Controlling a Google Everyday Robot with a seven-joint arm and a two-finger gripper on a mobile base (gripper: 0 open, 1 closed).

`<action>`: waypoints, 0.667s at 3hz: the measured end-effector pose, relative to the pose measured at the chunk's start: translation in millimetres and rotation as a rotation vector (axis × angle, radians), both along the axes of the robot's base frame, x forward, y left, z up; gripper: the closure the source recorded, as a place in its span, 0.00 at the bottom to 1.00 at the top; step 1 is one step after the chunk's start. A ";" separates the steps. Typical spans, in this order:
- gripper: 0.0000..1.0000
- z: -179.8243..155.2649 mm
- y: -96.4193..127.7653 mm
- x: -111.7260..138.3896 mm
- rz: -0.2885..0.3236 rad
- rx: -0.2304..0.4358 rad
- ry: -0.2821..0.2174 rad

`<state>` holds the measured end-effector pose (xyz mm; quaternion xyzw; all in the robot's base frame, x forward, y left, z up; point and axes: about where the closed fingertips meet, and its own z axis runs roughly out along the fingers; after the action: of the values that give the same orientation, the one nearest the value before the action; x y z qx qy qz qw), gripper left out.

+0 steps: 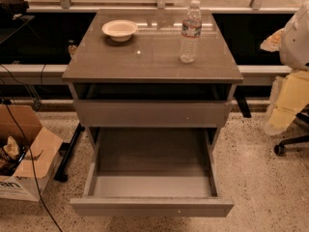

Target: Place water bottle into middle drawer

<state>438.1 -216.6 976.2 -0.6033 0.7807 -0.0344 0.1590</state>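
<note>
there is one water bottle (190, 30), one bowl (119, 30), one cabinet (145, 62) with one middle drawer (152, 207) pulled open and one shut drawer front (152, 113), and one cardboard box (29, 149), while the gripper is in view at the right.

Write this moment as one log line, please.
water bottle: upright on cabinet top | middle drawer: pulled open | hand: in view, open

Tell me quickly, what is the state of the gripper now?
Gripper: in view, open and empty.
The bottle stands with the bowl on the cabinet top, and nothing holds it.
</note>
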 end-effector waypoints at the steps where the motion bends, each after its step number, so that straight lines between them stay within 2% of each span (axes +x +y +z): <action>1: 0.00 0.0 0.1 0.1 0.000 0.000 0.000; 2: 0.00 1.3 15.3 11.0 0.015 0.032 -0.027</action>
<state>449.1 -201.4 977.5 -0.6058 0.7746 -0.0288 0.1797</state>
